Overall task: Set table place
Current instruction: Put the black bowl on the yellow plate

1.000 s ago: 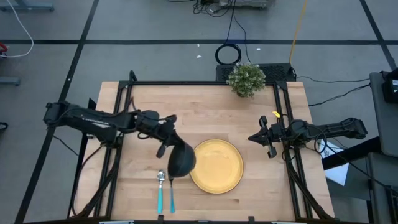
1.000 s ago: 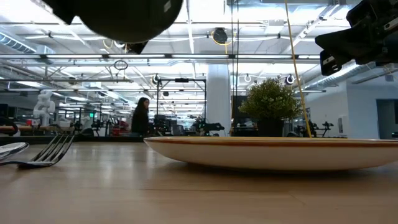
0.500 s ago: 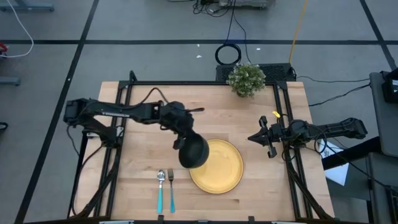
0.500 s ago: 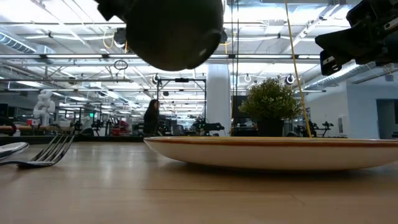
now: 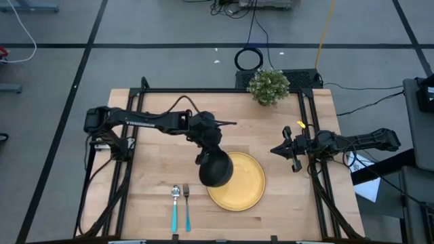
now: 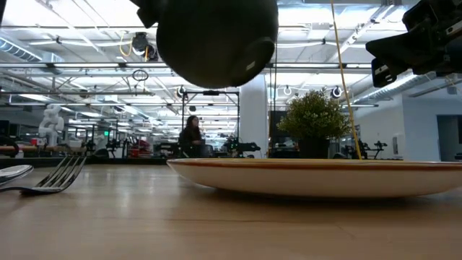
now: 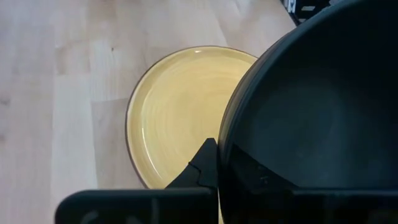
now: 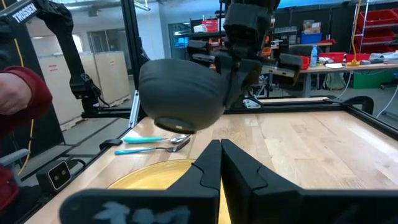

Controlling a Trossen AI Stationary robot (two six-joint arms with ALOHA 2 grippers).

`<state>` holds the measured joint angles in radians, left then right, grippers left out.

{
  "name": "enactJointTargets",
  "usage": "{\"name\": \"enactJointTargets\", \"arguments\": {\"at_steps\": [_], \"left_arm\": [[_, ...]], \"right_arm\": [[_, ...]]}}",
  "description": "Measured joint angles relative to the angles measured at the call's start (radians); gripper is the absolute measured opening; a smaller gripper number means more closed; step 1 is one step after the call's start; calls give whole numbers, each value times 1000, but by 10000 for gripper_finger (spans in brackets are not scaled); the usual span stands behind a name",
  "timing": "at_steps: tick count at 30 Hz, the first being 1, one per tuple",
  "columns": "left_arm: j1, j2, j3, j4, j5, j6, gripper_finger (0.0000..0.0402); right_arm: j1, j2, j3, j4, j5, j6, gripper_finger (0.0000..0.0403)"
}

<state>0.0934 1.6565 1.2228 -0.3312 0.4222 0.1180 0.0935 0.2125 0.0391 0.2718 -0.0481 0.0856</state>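
A black bowl (image 5: 217, 169) hangs in the air over the left rim of the round yellow plate (image 5: 241, 181), with my left gripper (image 5: 205, 158) shut on it. The plate lies flat on the wooden table (image 5: 163, 108). Left of the plate lie a spoon (image 5: 175, 203) and a fork (image 5: 186, 202) with turquoise handles, side by side, heads toward the far edge. My right gripper (image 5: 273, 150) stays shut and holds nothing above the table's right edge. My left gripper holds the bowl by its rim (image 7: 225, 149), one finger (image 7: 204, 163) outside the wall and the other inside. The fingers slant down from the table's left and far side. The bowl hangs lifted clear of the plate, mouth up and a little tilted (image 8: 180, 93).
A small green potted plant (image 5: 268, 87) stands at the far edge, right of the middle. Black frame rails (image 5: 306, 122) run along the table's left, right and far sides. A person's red sleeve (image 8: 22, 87) shows beyond the table's near-left side in the right wrist view.
My left gripper has carried the bowl toward the table's right edge, from above the heads of the fork and spoon to over the plate's left rim, tipping further down as it went. The bowl has stayed lifted clear.
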Motion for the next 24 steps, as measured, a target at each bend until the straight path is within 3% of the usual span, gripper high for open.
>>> {"name": "enactJointTargets", "arguments": {"at_steps": [4, 14, 24], "left_arm": [[7, 54, 46, 4, 3, -44, 4], [-28, 222, 281, -165, 1, -31, 3], [-30, 371, 517, -393, -100, 14, 3]], "right_arm": [[0, 0, 0, 0, 0, -10, 0], [0, 0, 0, 0, 0, -22, 0], [0, 0, 0, 0, 0, -22, 0]]}}
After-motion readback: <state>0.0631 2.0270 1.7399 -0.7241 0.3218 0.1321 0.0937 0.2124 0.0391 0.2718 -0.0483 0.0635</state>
